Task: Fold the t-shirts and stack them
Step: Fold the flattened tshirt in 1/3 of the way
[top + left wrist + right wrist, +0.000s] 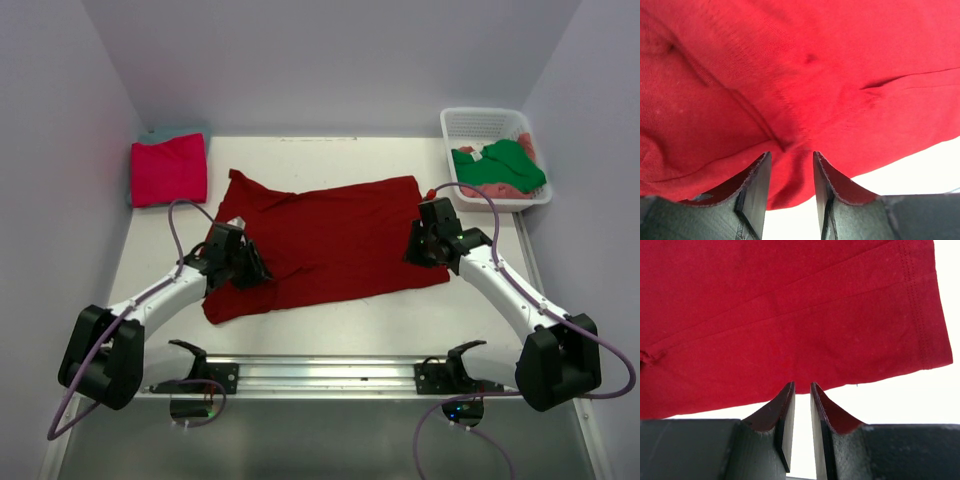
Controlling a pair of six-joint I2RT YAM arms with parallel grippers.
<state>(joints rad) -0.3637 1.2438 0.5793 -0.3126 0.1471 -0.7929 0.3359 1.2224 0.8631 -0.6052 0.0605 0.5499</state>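
The left gripper (790, 156) has its jaws parted over a fold of the dark red t-shirt (815, 75). The right gripper (802, 386) has a narrow, empty gap at that shirt's hem. The shirt lies spread mid-table (340, 325), with a folded magenta-pink t-shirt (168, 170) at the far left.

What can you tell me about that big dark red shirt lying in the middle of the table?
The dark red t-shirt is soft knit cloth in one plain colour, with short sleeves. It lies spread sideways on the white table, sleeves toward the left and its double-stitched bottom hem toward the right, with several creases across it. The left tool stands open over the rumpled left part, with cloth between its fingers. The right tool, narrowly parted, sits at the shirt's edge near the hem.
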